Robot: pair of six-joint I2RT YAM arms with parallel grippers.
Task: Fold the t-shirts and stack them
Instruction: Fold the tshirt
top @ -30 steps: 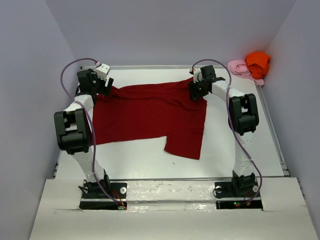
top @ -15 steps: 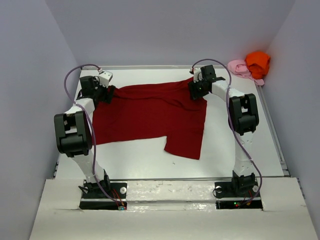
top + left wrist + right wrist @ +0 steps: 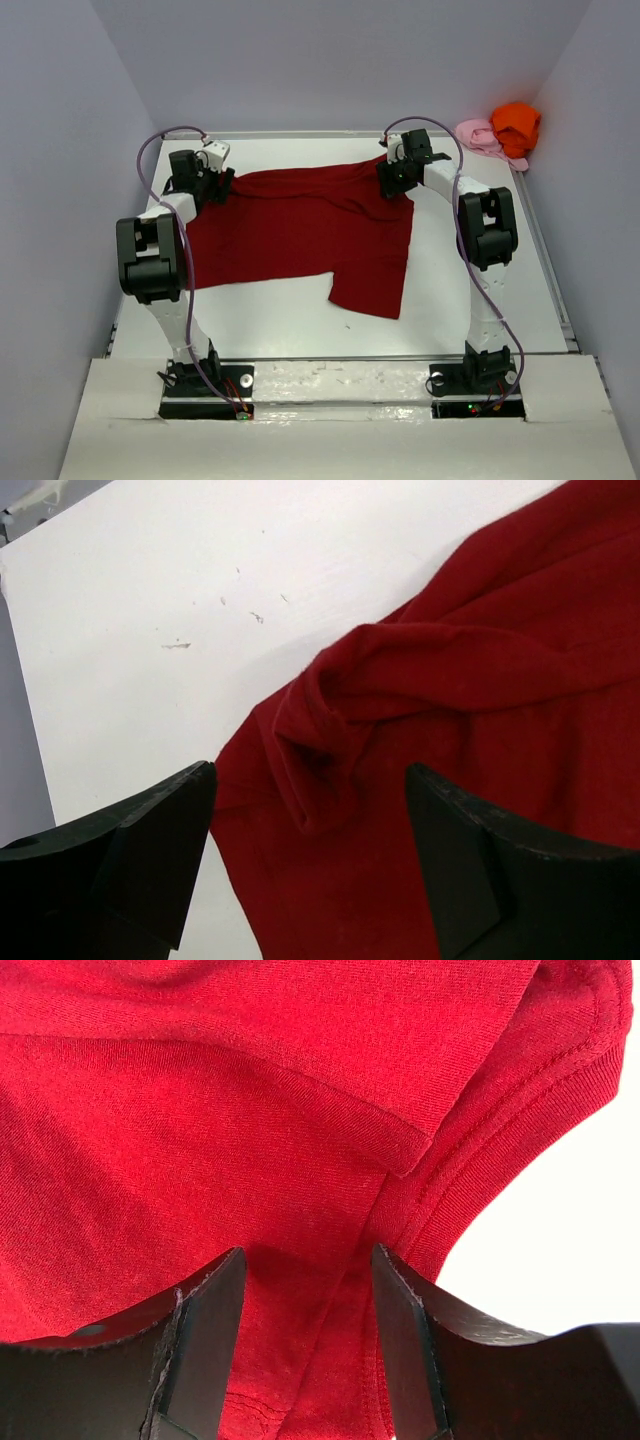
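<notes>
The large dark red t-shirt (image 3: 300,230) lies spread across the middle of the white table, one part hanging toward the front. My left gripper (image 3: 212,186) is open over the shirt's rumpled far left corner (image 3: 330,740), with cloth between its fingers but not gripped. My right gripper (image 3: 392,180) is open low over the far right corner, its fingers straddling a hemmed edge (image 3: 470,1150). The bright orange t-shirt (image 3: 516,124) and pale pink t-shirt (image 3: 478,133) lie bunched together in the far right corner.
The table's raised rim (image 3: 545,260) runs along the right side. Grey walls close in on three sides. Bare white table (image 3: 270,320) lies in front of the red shirt.
My left gripper has moved right and slightly nearer, onto the shirt's far left corner. The right gripper and the shirts have not moved.
</notes>
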